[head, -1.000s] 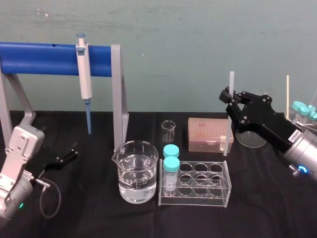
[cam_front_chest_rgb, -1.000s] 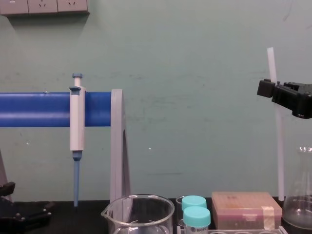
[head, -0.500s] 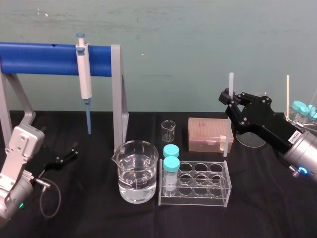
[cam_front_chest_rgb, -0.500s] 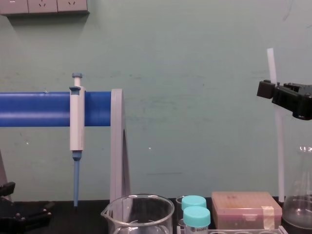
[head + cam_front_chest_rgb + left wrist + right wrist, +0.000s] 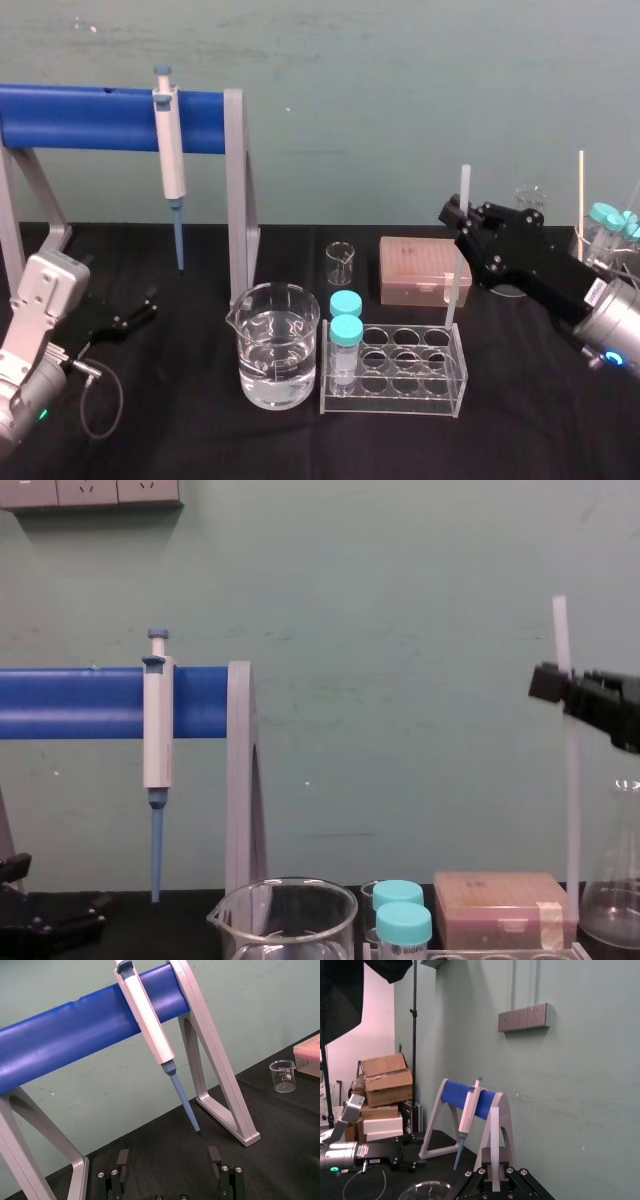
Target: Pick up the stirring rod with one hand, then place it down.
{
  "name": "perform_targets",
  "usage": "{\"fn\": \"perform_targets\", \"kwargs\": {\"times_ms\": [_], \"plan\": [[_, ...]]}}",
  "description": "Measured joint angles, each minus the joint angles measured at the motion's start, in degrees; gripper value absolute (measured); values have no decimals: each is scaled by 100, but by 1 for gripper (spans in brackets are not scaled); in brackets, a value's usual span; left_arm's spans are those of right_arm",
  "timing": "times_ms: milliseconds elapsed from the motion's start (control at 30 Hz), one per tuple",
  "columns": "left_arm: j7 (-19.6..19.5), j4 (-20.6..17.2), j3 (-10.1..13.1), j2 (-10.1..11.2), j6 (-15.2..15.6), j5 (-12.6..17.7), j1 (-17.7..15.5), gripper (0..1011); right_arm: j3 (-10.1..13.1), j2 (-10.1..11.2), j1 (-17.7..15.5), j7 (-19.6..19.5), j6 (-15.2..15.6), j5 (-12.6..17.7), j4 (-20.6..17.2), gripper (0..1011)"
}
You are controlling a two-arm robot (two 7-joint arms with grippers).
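Grips the stirring rod [image 5: 455, 285] upright in the right end effector [image 5: 462, 215], fingers clamped near its top, over the right side of the desk [image 5: 200, 445]; hangs its lower tip by the rear edge of the test-tube rack [image 5: 395, 368], just before the pink tip box [image 5: 420, 270]; cannot tell whether touching down. Counts, by judgement, as pick-up done, set-down left. Keeps the left end effector [image 5: 135, 310] low at the left, spread open, empty. Shows black desk covering, a water-filled beaker [image 5: 277, 345], a pipette [image 5: 170, 150] on a blue-barred stand [image 5: 90, 118]; behind, a pale green wall [image 5: 400, 600], sockets [image 5: 100, 492], cardboard boxes [image 5: 385, 1080].

Left claw [image 5: 167, 1154], fingers [image 5: 122, 1161] apart, near pipette [image 5: 150, 1022] on blue bar [image 5: 70, 1040]
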Motion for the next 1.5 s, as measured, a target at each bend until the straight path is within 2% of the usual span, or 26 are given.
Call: {"fn": "perform_targets", "kwargs": {"times_ms": [233, 967, 1167, 1500], "plan": [[0, 0, 0, 0, 0, 0, 0, 1000, -131, -85, 8, 111, -207, -30, 463, 72], [0, 0, 0, 0, 0, 0, 0, 1000, -347, -374, 166, 319, -603, -252, 1241, 71], [0, 0, 0, 0, 0, 0, 0, 1000, -377, -430, 178, 310, -620, -333, 1429, 71], [0, 0, 0, 0, 0, 0, 0, 1000, -376, -476, 131, 241, -540, -373, 1497, 71]]}}
